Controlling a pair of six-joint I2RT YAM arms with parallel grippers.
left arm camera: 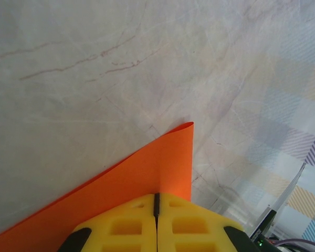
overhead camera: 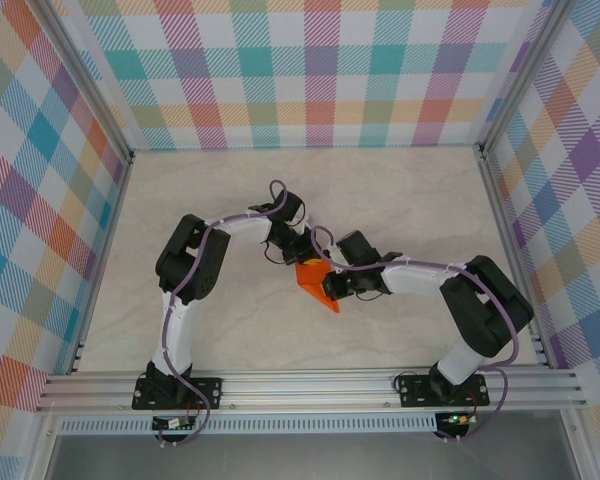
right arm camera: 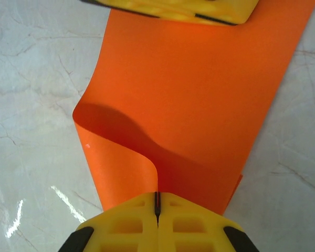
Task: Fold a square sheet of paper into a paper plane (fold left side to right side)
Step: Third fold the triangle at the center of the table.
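left tool and right tool each pinch, seemingly tight, the orange sheet.

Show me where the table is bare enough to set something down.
Bare table: the far strip along the back wall, and the near patch between the arm bases. Crowded: the middle, where the left gripper and right gripper pinch the paper.

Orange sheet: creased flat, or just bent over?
Bent over, not creased: the square sheet of paper curls in a soft loop beside the right gripper pinching it; the left gripper pinches the far edge.
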